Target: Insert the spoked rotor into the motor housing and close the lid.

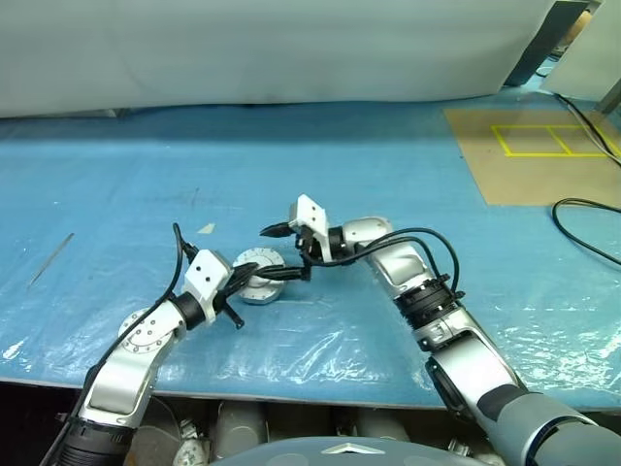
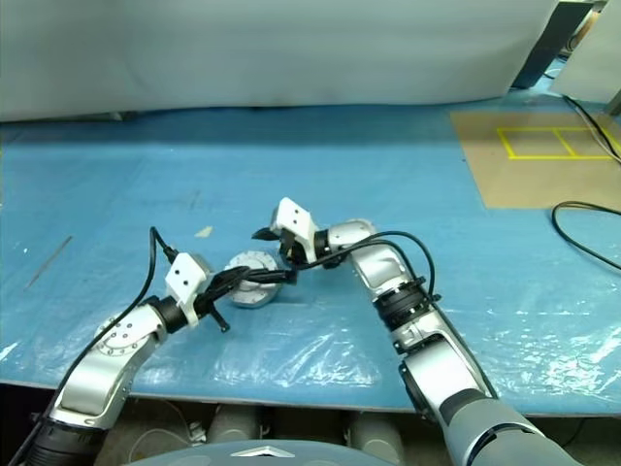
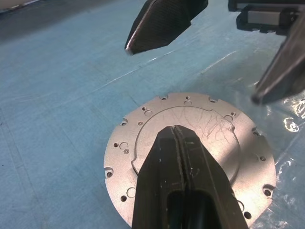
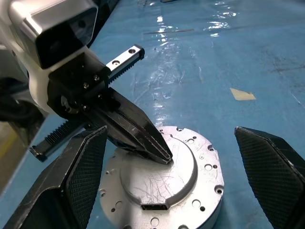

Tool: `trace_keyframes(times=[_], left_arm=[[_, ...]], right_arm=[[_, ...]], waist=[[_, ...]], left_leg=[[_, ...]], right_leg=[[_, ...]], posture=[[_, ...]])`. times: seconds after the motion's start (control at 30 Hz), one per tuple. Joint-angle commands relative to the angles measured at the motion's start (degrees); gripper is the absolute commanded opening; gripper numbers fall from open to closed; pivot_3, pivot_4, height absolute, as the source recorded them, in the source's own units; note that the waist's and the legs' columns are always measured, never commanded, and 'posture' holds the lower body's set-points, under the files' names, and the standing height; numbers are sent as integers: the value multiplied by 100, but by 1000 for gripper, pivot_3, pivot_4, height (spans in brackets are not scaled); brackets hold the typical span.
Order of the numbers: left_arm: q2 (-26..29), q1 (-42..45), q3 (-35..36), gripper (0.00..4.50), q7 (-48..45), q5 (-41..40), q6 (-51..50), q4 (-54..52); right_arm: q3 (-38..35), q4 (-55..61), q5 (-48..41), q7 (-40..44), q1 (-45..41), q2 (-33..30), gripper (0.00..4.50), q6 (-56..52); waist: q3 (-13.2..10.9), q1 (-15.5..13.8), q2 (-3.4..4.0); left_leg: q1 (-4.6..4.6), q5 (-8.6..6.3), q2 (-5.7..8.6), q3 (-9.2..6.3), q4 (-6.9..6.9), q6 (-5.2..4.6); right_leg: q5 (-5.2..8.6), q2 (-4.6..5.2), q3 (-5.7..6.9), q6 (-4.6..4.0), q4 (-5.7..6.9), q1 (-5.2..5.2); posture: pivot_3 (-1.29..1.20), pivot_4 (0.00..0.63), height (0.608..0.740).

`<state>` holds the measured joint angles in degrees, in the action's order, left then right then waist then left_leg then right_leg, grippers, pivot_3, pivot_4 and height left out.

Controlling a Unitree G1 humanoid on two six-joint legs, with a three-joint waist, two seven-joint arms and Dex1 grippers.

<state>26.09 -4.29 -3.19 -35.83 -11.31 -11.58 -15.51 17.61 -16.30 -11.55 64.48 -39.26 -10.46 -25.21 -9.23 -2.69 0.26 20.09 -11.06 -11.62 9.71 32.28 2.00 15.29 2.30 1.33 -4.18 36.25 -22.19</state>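
Observation:
The motor housing (image 1: 258, 295) sits on the blue sheet near the table's front, with the lid (image 4: 159, 177) lying flat on it, plain grey scratched face up. The spoked rotor is hidden. My left gripper (image 3: 174, 131) is shut, with nothing between its fingers, and its joined tips rest on the lid's raised centre. My right gripper (image 1: 289, 250) hangs just above the housing, reaching in from the right. It is open wide, one finger (image 4: 71, 186) on each side of the lid and neither touching it.
A tan board with yellow lines (image 1: 539, 155) lies at the back right, and a black cable (image 1: 582, 209) runs beside it. A small tan scrap (image 1: 206, 229) and a thin rod (image 1: 50, 260) lie to the left. The table's front edge is close below the arms.

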Motion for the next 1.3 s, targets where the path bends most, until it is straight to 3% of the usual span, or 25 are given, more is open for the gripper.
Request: trace_keyframes(times=[0.03,0.23,0.6,1.03,1.17,1.3], left_arm=[[57,-124,-209,0,-59,148,-205,382],[80,-121,-230,0,-89,208,-135,445],[165,-186,-203,0,-90,246,-50,461],[439,-243,187,0,-118,159,76,583],[432,-245,211,0,-125,165,94,593],[421,-223,211,0,-135,181,123,620]], right_arm=[[-130,343,-192,-249,80,-170,4457,-997],[-254,644,-671,-656,162,-270,4457,-3233],[-709,309,-1107,-1857,-210,447,4457,-5310],[-3018,-243,-1879,-2795,-386,1705,4457,-6173],[-3029,-211,-1899,-2917,-355,1688,3561,-6227],[-2915,-174,-1912,-2947,-297,1610,2173,-6234]], waist=[[0,0,0],[0,-3,2],[1,-2,4],[1,37,6],[1,32,6],[1,13,6]], left_leg=[[0,0,2,0,-3,0],[1,10,2,0,-21,18],[-4,14,3,1,-51,24],[-8,15,0,11,-81,28],[-9,16,2,12,-86,29],[-9,15,5,12,-93,30]], right_leg=[[0,0,0,0,-5,0],[-4,-2,3,5,-43,10],[-4,-4,4,6,-59,9],[-4,-10,3,5,-63,-5],[-5,-10,3,7,-63,-7],[-8,-7,3,12,-70,-6]], posture=[[0,150,740],[0,150,740],[0,150,740],[0,150,740],[0,150,740],[0,150,740]])
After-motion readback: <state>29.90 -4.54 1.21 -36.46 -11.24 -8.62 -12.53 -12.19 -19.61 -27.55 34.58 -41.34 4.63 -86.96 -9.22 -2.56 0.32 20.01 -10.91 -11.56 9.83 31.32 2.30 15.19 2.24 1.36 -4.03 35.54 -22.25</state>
